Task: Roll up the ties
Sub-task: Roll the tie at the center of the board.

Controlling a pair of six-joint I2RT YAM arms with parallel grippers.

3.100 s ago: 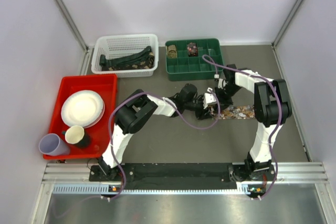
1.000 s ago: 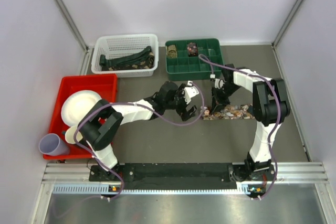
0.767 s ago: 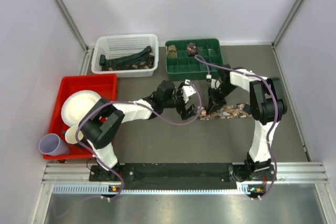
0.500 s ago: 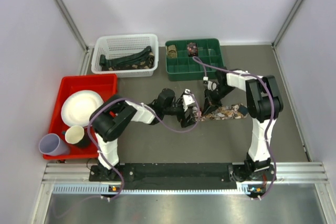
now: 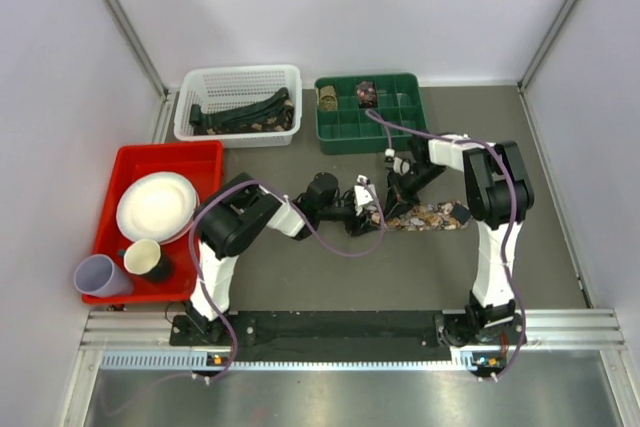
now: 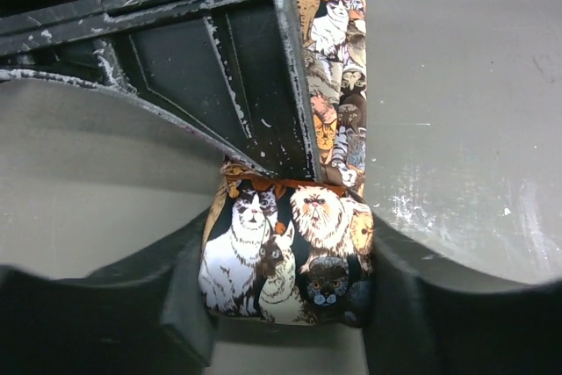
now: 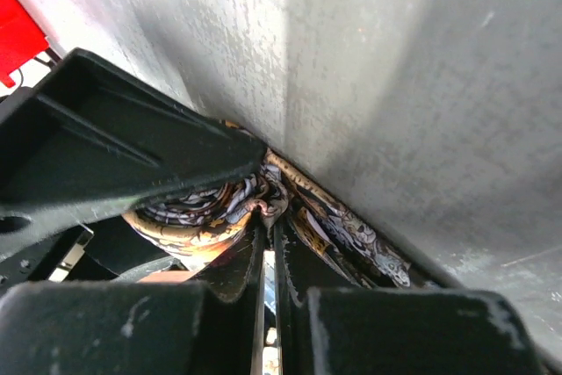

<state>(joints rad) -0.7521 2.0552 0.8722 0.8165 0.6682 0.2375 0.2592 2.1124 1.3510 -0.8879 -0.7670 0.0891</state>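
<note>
A cat-patterned tie [image 5: 432, 215] lies on the grey table, its left end wound into a small coil [image 6: 285, 256]; the flat strip [image 6: 338, 85] runs away from it. In the left wrist view my left gripper [image 6: 285, 280] has a finger against each side of the coil. My left gripper [image 5: 366, 209] reaches in from the left. My right gripper [image 5: 396, 190] comes down at the coil from behind. In the right wrist view its jaws [image 7: 270, 239] are shut, pinching fabric at the coil's centre [image 7: 202, 212].
A white basket [image 5: 238, 80] at the back holds dark ties [image 5: 245, 112]. A green compartment tray [image 5: 372, 125] holds two rolled ties [image 5: 328, 97]. A red tray [image 5: 150, 162] at the left carries a plate [image 5: 157, 206] and cup [image 5: 146, 259]. A purple cup [image 5: 98, 274] stands at the red tray's front-left corner.
My left gripper has swung in from the left to the coil and is closing around it. The right gripper and coil have shifted left, leaving a shorter flat strip.
</note>
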